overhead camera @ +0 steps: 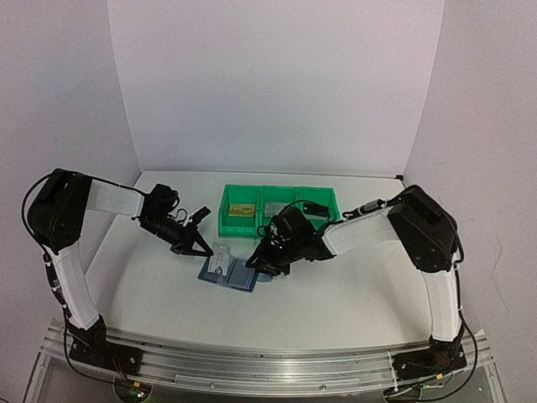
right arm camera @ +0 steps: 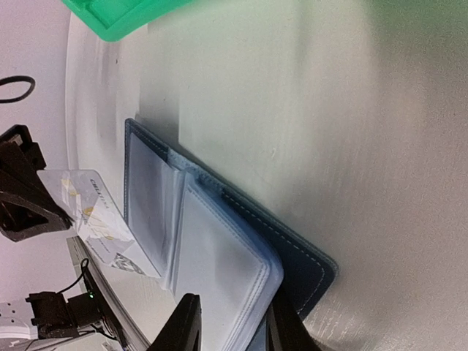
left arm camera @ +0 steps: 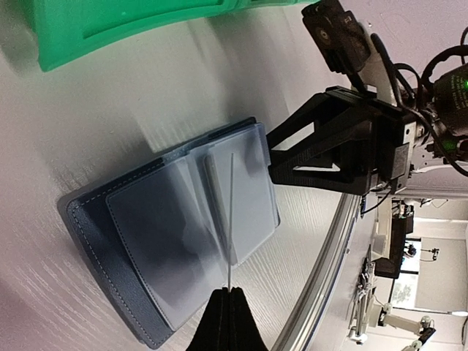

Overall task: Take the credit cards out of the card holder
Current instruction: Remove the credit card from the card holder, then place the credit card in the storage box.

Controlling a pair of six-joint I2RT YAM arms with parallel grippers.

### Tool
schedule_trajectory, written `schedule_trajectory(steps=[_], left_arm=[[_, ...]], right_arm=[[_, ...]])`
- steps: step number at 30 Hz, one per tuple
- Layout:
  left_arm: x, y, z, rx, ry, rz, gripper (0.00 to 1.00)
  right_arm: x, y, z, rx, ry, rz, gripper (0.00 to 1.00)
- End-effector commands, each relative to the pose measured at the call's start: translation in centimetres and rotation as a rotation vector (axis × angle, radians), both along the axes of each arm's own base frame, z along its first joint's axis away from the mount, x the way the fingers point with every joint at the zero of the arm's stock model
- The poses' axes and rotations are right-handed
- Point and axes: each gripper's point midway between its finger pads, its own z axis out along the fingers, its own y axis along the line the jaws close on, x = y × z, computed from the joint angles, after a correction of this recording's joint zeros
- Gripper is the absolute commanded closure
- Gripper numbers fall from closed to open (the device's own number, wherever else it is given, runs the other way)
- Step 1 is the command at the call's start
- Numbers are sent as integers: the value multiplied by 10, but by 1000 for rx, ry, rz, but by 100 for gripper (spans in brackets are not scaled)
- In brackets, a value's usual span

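Note:
The blue card holder [overhead camera: 235, 275] lies open on the table, its pale see-through sleeves [right arm camera: 219, 270] facing up. My left gripper [left arm camera: 231, 291] is shut on a thin pale credit card [left arm camera: 231, 219], seen edge-on and held over the holder's left half [left arm camera: 146, 241]. From the right wrist the same card [right arm camera: 91, 219] shows a printed face, off the holder's left edge. My right gripper [right arm camera: 232, 322] stands open at the holder's right side, jaws apart astride the edge of the sleeve stack. A tan-gold card [overhead camera: 242, 210] lies in a green bin.
A row of green plastic bins [overhead camera: 285, 220] stands just behind the holder. The two grippers [overhead camera: 204, 246] [overhead camera: 258, 262] are close together over the holder. White walls enclose the table on three sides, and the aluminium rail [overhead camera: 268, 357] runs along the near edge.

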Motion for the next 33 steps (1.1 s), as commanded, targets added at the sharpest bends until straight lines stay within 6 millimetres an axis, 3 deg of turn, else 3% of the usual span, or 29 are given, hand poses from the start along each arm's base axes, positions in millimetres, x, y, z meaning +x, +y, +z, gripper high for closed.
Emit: schedule_trajectory(steps=[1,6,10,14,17,23,28,33], left_arm=[[3,-2,24,-55,-40,9,100],[1,-3,17,-71,-16,18,100],[4,-9,38,-119,-29,1,100],[0,-12,63,-174,-62,-28,100],[-6,-11,66,-193,-64,-27,100],[-12,-12,76,-237,-47,-23,100],[-9,-14,78,-252,-51,-23,100],[-6,-15,80,-263,-51,-21,100]], right_arm=[[8,6,57,51,-113,49,65],[10,13,73,77,-188,109,51],[10,29,96,171,-249,176,39],[14,35,104,204,-298,187,26],[12,42,107,267,-304,203,24],[6,56,110,411,-252,229,31],[-2,63,113,485,-202,265,44],[-12,63,118,544,-167,298,75]])
